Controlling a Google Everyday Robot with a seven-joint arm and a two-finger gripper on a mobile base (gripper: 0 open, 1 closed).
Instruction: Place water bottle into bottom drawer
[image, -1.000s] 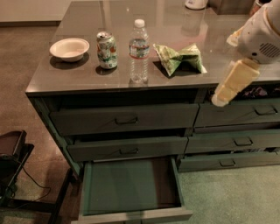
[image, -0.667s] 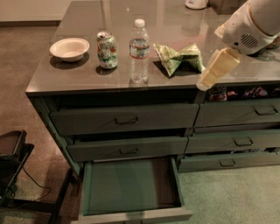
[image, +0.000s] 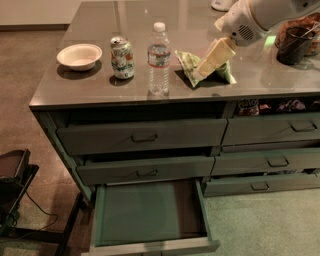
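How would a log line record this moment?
gripper: over green bag, right of water bottle, not touching it | water bottle: upright on counter | bottom drawer: open

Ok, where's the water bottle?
The water bottle stands upright on the countertop, left of centre in camera view, between the soda can and the green bag; the gripper is at that bag.

an office break room: drawered counter with bowl, can, snack bag; end effector over the bag.

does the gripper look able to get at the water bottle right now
Probably yes: the gripper hangs just right of the water bottle, above the green bag, which lies low; the soda can stands on the bottle's far side.
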